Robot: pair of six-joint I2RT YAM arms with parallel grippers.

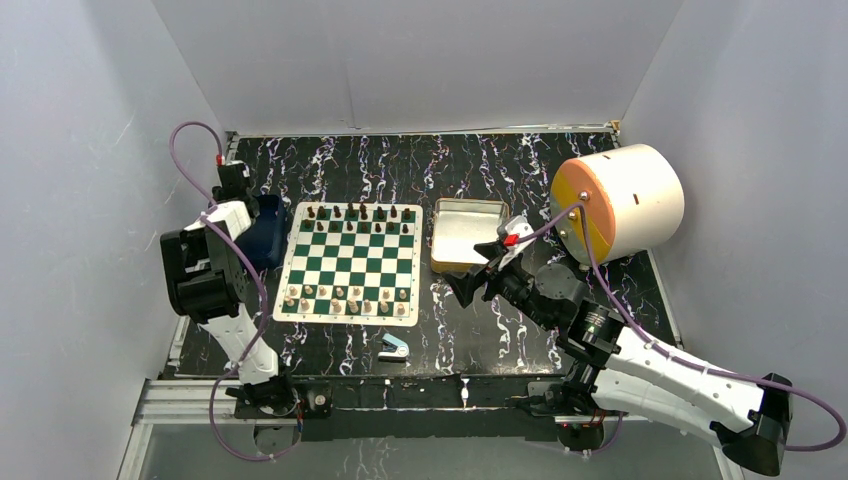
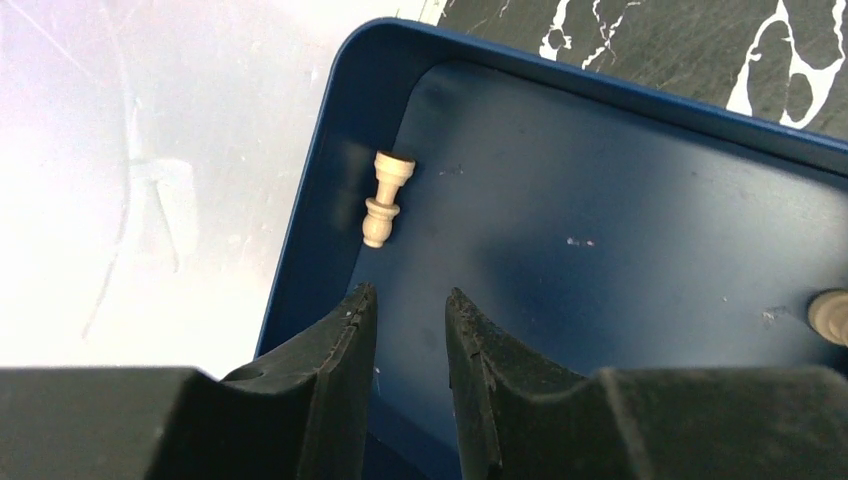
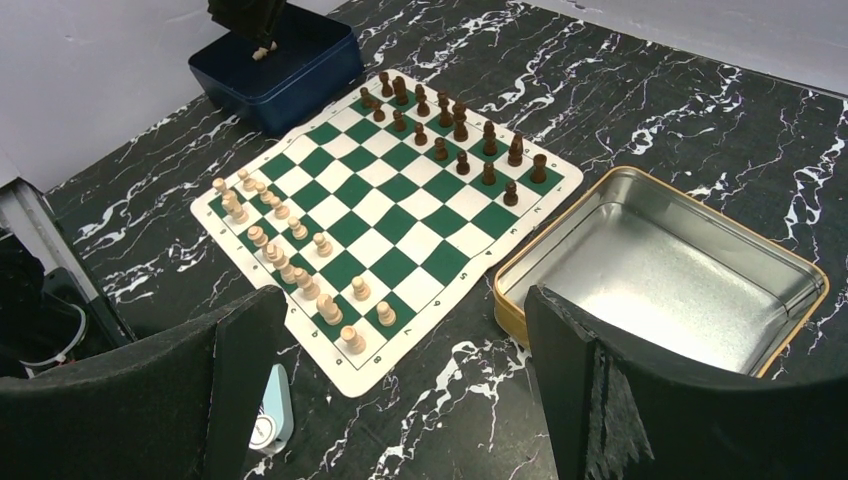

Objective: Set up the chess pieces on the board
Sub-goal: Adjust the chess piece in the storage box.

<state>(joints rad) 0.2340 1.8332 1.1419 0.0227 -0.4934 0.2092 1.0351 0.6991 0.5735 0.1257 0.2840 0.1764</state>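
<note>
Hovering over the dark blue tray, your left fingers stand narrow and empty, just short of a pale chess piece lying on its side close by the tray's wall. Spread them before you descend, I'd judge, and straddle the piece's waist; the wall leaves the outer finger little room, so nudge the piece inward if needed. A second pale piece waits further along the tray. Your right fingers hang wide and empty between the board and the silver tin.
</note>
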